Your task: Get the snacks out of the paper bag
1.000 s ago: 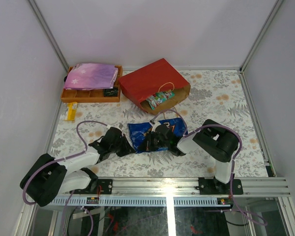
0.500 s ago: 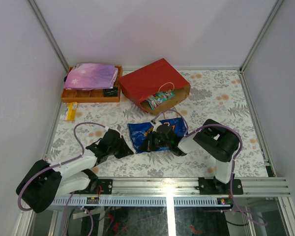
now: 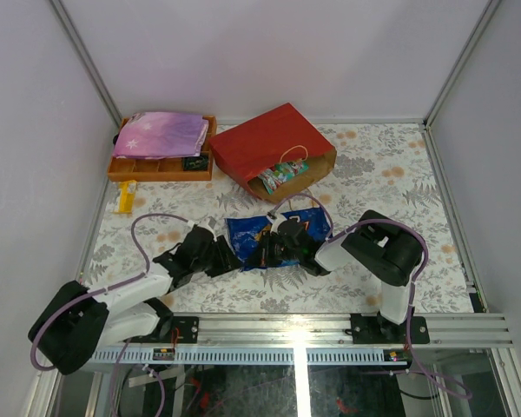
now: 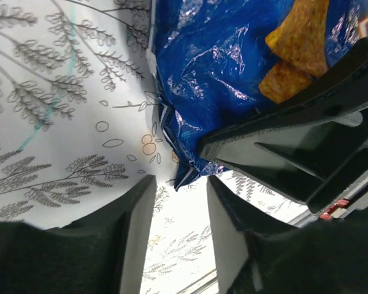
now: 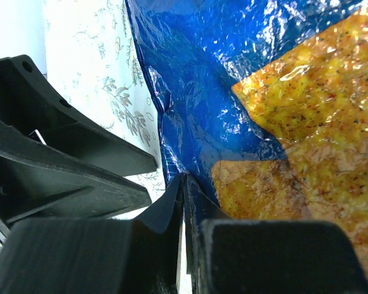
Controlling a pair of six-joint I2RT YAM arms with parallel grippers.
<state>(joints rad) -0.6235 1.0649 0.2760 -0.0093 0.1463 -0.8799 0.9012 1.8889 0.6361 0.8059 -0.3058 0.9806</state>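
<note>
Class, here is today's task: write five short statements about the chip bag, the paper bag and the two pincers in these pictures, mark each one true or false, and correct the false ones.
1. The blue chip bag lies on the table, outside the red paper bag. True.
2. The red paper bag stands upright. False: it lies on its side, mouth toward the arms.
3. The right pincer is shut on the blue chip bag's edge. True.
4. The left pincer is clamped shut. False: its fingers stand apart, with the bag's corner just beyond them.
5. Nothing shows in the red paper bag's mouth. False: a green packet shows there.
</note>
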